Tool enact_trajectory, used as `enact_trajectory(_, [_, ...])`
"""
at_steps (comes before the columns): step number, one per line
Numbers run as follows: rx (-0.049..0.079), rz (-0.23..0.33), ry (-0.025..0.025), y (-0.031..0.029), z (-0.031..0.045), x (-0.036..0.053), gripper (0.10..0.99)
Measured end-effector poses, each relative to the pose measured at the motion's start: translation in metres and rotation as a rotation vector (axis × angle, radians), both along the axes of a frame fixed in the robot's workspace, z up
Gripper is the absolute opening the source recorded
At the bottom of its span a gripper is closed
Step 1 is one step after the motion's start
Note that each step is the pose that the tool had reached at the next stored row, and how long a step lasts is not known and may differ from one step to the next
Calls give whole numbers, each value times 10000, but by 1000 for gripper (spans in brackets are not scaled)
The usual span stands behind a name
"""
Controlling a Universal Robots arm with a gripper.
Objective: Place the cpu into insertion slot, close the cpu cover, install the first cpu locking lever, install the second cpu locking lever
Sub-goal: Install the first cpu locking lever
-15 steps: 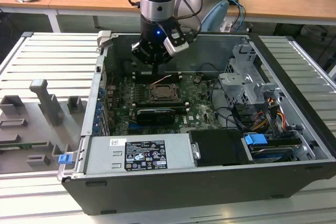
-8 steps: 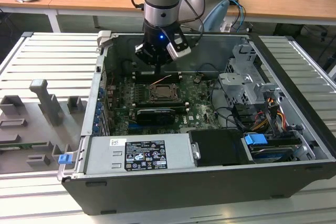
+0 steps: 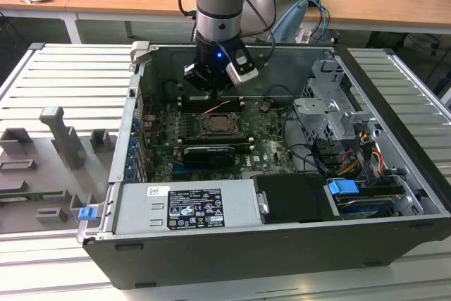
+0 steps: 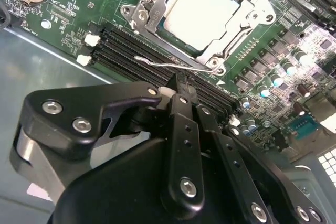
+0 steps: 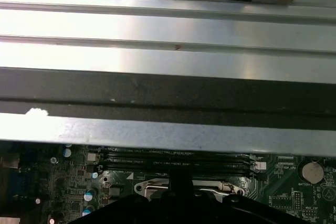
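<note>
The chip (image 4: 197, 11) lies in its slot (image 3: 218, 126) on the green board (image 4: 63, 9), and the cover (image 4: 144, 11) seems folded down around it. The work therefore looks to be at a locking lever, though which of the two cannot be told. The hand (image 4: 178, 83), fingers pressed together with nothing between them, hovers just beside the thin wire lever (image 4: 157, 62). That step calls for pushing the wire down under its catch without slipping off.
</note>
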State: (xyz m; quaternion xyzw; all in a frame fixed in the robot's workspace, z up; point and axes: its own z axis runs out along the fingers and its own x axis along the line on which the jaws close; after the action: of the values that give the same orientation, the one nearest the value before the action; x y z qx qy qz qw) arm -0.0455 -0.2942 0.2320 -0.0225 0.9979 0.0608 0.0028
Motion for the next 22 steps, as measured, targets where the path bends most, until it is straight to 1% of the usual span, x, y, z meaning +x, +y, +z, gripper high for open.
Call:
enact_trajectory(14, [1, 1, -3, 1, -39, 2, 106])
enact_trajectory(16, [0, 7, -3, 8, -49, 50, 106])
enact_trajectory(22, [1, 7, -4, 35, -86, 145, 106])
